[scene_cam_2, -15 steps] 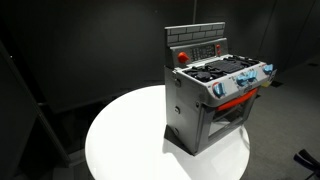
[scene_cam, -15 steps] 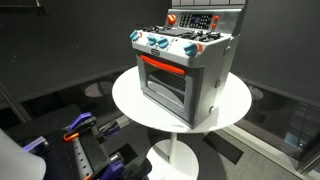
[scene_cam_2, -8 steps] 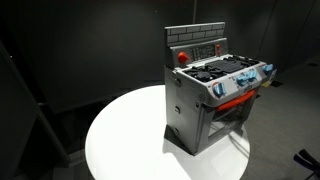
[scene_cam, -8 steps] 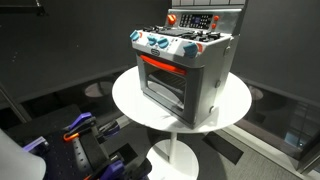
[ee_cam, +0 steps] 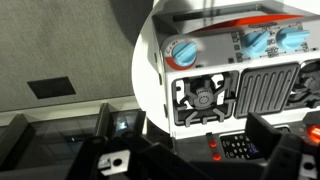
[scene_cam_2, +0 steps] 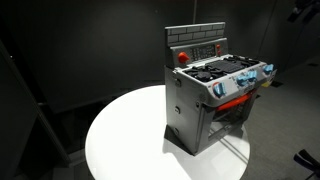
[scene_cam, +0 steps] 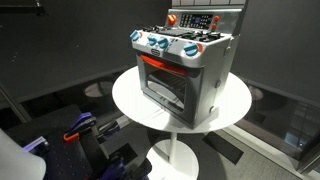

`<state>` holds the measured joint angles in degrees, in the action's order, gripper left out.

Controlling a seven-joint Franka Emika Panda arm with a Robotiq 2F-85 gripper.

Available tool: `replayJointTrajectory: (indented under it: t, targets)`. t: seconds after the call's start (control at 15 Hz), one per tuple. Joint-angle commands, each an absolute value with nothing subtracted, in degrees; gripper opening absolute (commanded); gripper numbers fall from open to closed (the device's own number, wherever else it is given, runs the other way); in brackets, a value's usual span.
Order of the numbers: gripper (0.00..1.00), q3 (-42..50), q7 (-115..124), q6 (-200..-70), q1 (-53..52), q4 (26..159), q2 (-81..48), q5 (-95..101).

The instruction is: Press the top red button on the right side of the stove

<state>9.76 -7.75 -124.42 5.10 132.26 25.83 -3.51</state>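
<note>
1. Biggest risk is the wrong btn. The stove (scene_cam: pixel 185 70) carries several red ones: a large one on the upright back panel (scene_cam_2: pixel 182 57) and small red buttons (scene_cam: pixel 199 46) at the right end of that same panel. The small ones sit one above the other, so aiming by colour alone prob lands on the wrong one.
2. The gripper (ee_cam: pixel 200 150) hangs above the rear of the stove in the wrist view. Its fingers are spread wide w/ nothing between them. Going down like that, one tip could straddle the btn or clip a blue-and-white knob (ee_cam: pixel 182 52) instead (closing first gives a single, narrower tip).
3. The stove looks like light plastic and stands loose on the round white table (scene_cam: pixel 130 95), set off-centre towards the rim in an exterior view. A sideways or angled push may slide or tip it, so the press needs to go straight along the btn's travel.
4. The target is plainly visible to the wrist cam. Both small red buttons (ee_cam: pixel 217 155) near the bottom edge and the burner grate (ee_cam: pixel 205 97) show clearly, so alignment isn't blind.
5. Looks: grey body, upright and square to the table, w/ a red-orange trimmed oven door (scene_cam: pixel 163 82) that's shut. The knobs sit in a row along the front edge, w/ dark hob grates behind and a brick-pattern back panel.
</note>
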Motion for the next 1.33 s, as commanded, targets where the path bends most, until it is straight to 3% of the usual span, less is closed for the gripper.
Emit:
replayJointTrajectory:
  t: [0.0,0.67,1.27]
  targets:
    - [1.00,8.09,-4.15,-126.85,5.58,127.74,20.37,-2.90]
    - [1.00,8.15,-5.06,-127.64,5.29,129.16,20.24,-3.54]
    - [1.00,5.04,1.76,-138.43,4.40,126.51,11.81,-3.74]
